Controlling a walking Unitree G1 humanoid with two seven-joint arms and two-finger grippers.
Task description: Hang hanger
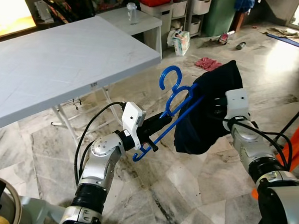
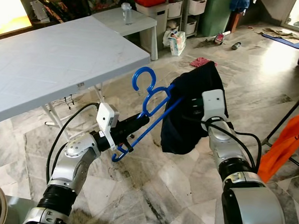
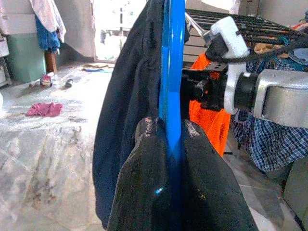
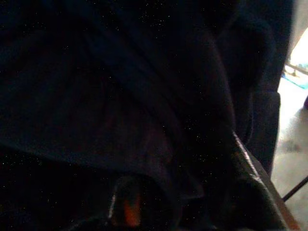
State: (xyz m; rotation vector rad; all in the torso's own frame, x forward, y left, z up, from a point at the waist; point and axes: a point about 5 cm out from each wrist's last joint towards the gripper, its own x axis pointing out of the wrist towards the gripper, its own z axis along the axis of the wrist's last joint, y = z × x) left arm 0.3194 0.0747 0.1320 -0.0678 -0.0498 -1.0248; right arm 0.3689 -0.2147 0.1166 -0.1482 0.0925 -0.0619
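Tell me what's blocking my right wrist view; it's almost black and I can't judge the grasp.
Observer: A dark garment draped on the blue hanger covers the camera; the right gripper is pushed into the cloth.
Operator: Who holds the hanger?
Observer: The left gripper, clamped near one end of it.
Operator: Where could it hang?
Observer: A drying rack stands on the robot's right, beyond the right arm.
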